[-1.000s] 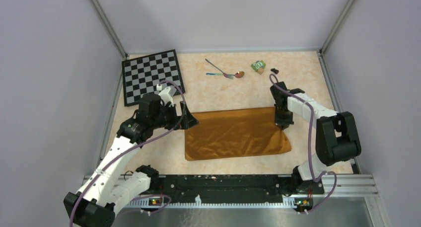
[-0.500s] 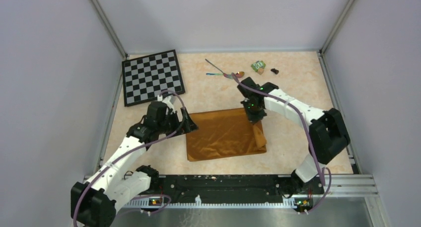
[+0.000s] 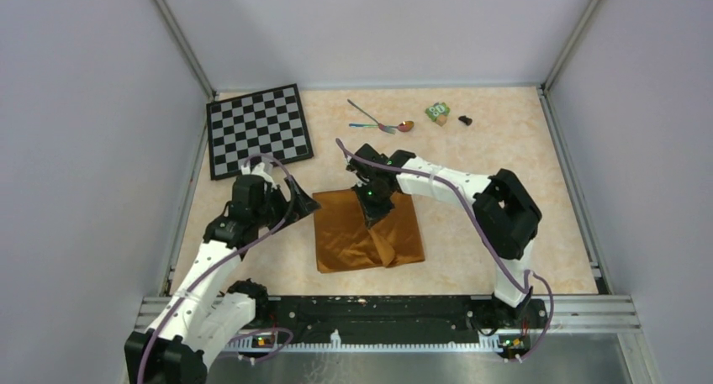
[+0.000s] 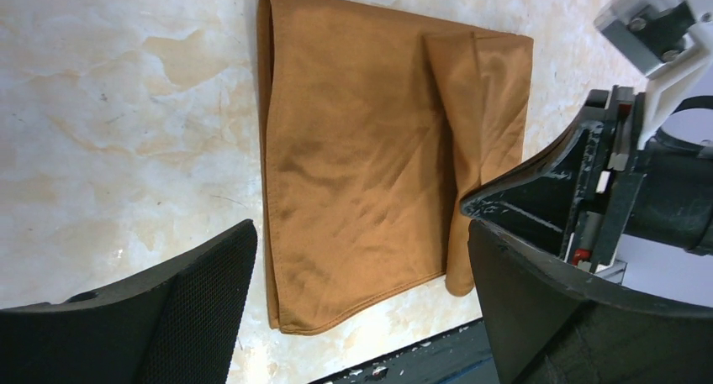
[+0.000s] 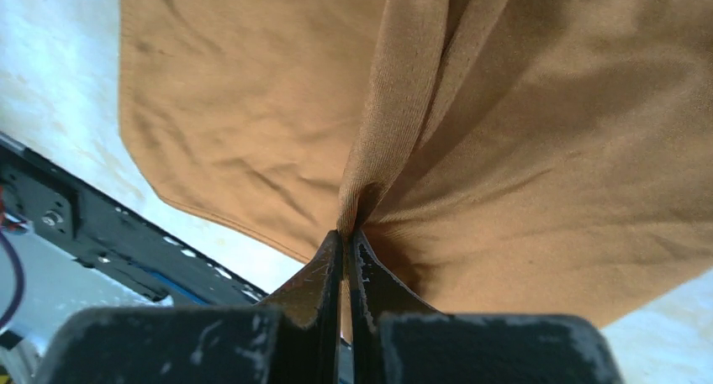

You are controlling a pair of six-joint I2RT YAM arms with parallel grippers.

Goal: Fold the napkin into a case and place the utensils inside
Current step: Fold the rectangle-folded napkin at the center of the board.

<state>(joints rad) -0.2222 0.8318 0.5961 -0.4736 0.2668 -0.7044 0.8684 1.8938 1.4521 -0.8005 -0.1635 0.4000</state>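
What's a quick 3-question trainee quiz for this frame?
1. True or false: the right fingers are pinched shut on a fold of the napkin.
2. Where do the utensils lie? A: inside the napkin. B: on the table, beyond the napkin. C: on top of the napkin.
3. Fill in: the left fingers are ____ (open/shut).
Key: 1 true; 2 B; 3 open.
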